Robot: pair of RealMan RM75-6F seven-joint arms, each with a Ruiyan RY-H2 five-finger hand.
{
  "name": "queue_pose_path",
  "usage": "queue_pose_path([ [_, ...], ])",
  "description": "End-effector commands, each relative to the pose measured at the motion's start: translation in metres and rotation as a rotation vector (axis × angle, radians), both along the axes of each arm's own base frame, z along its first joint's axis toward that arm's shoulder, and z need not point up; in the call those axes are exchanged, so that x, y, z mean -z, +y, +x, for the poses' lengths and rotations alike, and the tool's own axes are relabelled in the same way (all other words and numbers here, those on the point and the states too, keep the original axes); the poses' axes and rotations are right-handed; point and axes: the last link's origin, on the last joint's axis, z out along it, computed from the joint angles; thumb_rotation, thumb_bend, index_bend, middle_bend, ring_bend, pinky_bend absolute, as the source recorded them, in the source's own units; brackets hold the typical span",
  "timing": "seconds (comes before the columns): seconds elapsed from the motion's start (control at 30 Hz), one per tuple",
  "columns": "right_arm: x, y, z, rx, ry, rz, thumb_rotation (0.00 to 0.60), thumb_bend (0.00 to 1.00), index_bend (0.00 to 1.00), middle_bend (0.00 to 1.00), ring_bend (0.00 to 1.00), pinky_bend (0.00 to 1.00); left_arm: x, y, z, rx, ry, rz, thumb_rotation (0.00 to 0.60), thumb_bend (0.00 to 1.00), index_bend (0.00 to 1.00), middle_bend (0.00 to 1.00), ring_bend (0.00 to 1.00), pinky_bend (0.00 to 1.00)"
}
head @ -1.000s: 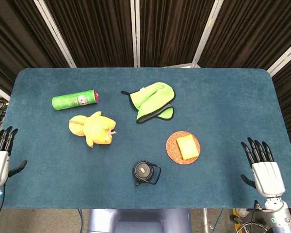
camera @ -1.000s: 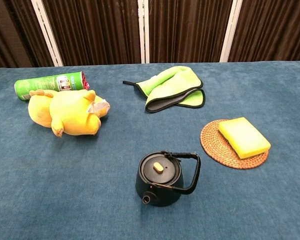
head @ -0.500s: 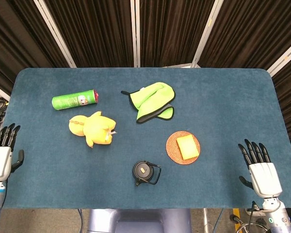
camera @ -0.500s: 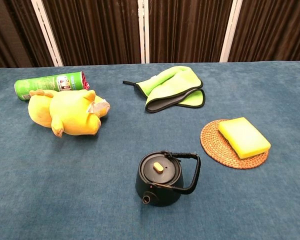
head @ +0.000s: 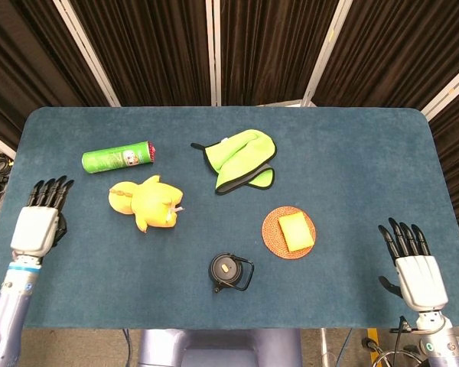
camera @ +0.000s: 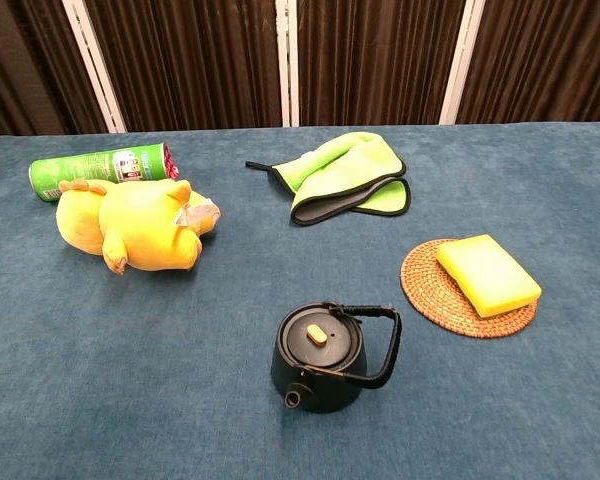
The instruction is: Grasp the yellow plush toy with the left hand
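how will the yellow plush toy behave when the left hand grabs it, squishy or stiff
The yellow plush toy looks soft and stuffed, so it will probably squash under the fingers. It lies slumped on its side, so rolling seems unlikely. The open left hand probably finds it light.

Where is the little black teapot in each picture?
Head view: the black teapot sits low in the middle, near the table's front edge.
Chest view: the teapot is low, just right of centre, closest to the camera.
Shared landmark: the round woven coaster with the yellow sponge on it lies to the teapot's upper right in both.
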Motion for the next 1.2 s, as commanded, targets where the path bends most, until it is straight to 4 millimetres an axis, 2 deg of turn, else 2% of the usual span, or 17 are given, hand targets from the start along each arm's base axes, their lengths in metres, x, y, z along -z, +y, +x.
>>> queue_pose_path([
  [0.03, -0.001, 0.000, 0.000, 0.001, -0.004, -0.003, 0.600, 0.12, 0.00, 0.00, 0.00, 0.00, 0.011, 0.012, 0.009, 0.032, 0.010, -0.033, 0.600, 1.00, 0.00, 0.00, 0.00, 0.00],
  [0.13, -0.002, 0.000, 0.000, 0.001, -0.007, -0.006, 0.600, 0.12, 0.00, 0.00, 0.00, 0.00, 0.018, 0.018, 0.014, 0.045, 0.023, -0.057, 0.600, 1.00, 0.00, 0.00, 0.00, 0.00],
  [0.43, -0.005, 0.000, 0.000, 0.002, -0.018, -0.009, 0.600, 0.12, 0.00, 0.00, 0.00, 0.00, 0.058, 0.046, 0.032, 0.064, 0.084, -0.135, 0.600, 1.00, 0.00, 0.00, 0.00, 0.00],
  [0.9, -0.009, -0.002, -0.002, 0.009, -0.032, -0.018, 0.600, 0.13, 0.00, 0.00, 0.00, 0.00, 0.088, 0.070, 0.034, 0.041, 0.102, -0.165, 0.600, 1.00, 0.00, 0.00, 0.00, 0.00],
  [1.2, -0.010, -0.002, -0.002, 0.009, -0.041, -0.013, 0.600, 0.13, 0.00, 0.00, 0.00, 0.00, 0.115, 0.082, 0.041, 0.030, 0.107, -0.216, 0.600, 1.00, 0.00, 0.00, 0.00, 0.00],
])
